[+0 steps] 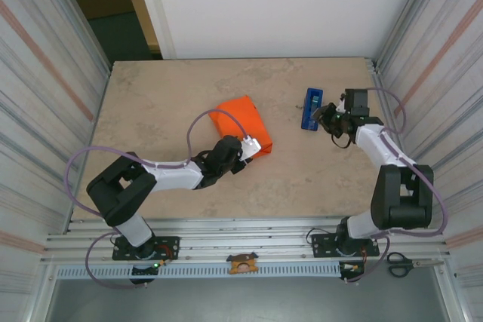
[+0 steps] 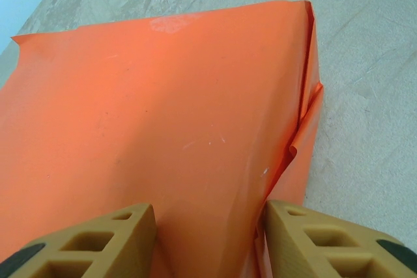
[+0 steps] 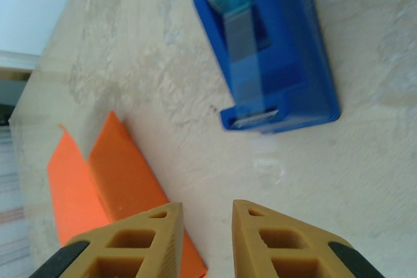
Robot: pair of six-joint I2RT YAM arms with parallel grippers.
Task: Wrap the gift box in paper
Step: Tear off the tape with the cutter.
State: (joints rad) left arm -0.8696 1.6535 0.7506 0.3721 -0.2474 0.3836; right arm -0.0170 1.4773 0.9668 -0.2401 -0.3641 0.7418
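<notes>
Item: paper (image 1: 240, 120), orange, folded into a bundle, at the middle of the counter (image 1: 151, 103). My left fingers (image 2: 124, 239) clamp its near end, half spread. My right fingers (image 3: 260, 239) hang narrowly parted, holding nothing, just beside the blue tape dispenser (image 3: 287, 63).

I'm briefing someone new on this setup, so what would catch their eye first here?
The bright orange paper, folded into a bundle in the middle of the table, with the left claw half open around its near edge. Next, the blue tape dispenser at the right rear, the right claw open just beside it.
</notes>
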